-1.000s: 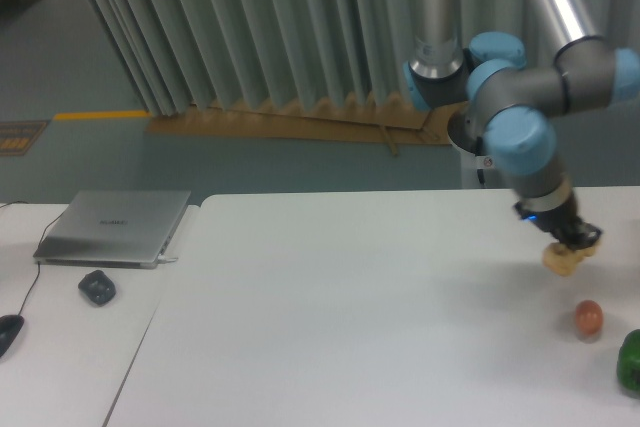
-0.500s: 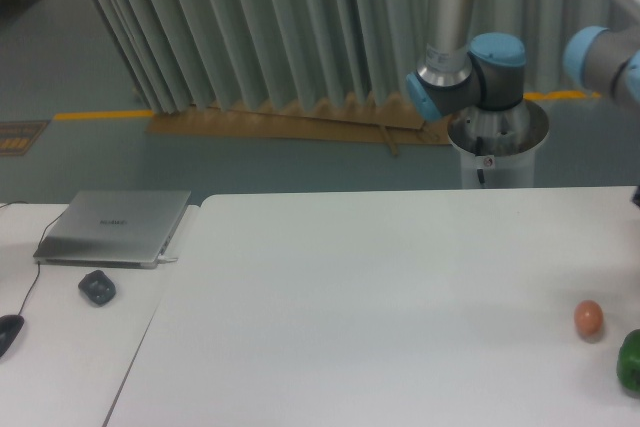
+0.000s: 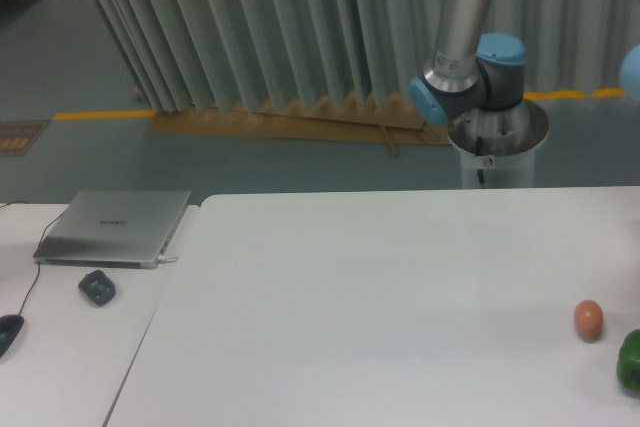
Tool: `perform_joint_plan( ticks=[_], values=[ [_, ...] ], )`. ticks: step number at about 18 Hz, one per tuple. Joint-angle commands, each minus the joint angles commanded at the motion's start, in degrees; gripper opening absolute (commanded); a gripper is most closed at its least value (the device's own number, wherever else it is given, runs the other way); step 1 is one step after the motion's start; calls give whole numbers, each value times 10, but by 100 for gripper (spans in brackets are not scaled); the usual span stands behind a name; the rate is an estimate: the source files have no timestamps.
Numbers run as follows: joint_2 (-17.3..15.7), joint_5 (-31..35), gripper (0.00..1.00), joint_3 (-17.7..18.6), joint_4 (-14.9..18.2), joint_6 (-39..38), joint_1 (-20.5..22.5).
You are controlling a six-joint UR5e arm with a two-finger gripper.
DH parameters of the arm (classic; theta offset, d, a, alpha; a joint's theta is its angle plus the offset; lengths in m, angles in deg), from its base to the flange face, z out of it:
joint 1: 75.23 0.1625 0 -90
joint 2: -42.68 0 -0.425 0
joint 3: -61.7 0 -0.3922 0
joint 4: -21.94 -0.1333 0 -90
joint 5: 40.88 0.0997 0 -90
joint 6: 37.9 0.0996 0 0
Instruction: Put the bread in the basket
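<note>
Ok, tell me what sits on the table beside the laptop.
A small dark object lies just in front of the closed laptop. A cable and mouse sit at the left edge, partly cut off.

White table (image 3: 380,297) fills the lower frame. Near its right edge: orange-brown ball (image 3: 588,319), and just beside it a dark green round object (image 3: 630,361) (cut off by the frame). Arm (image 3: 468,42) visible only at base and elbow, upper right. On the left desk: closed laptop (image 3: 113,228), small dark object (image 3: 97,288), mouse (image 3: 8,332) with cable.

Neither the bread nor the basket shows anywhere in this view.
</note>
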Motion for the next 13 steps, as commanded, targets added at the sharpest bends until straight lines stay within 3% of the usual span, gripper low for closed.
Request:
perform_joint_plan(
  ticks=[3,4,5,6,13],
  values=[
    [5,-1,37,-3,-8,1,4],
    [7,-1,55,-4,-9,2,4],
    [10,0,82,-5,-10,5,4],
    [11,0,100,-5,-11,6,3],
    [10,1,100,2,-19,6,-2]
  ],
)
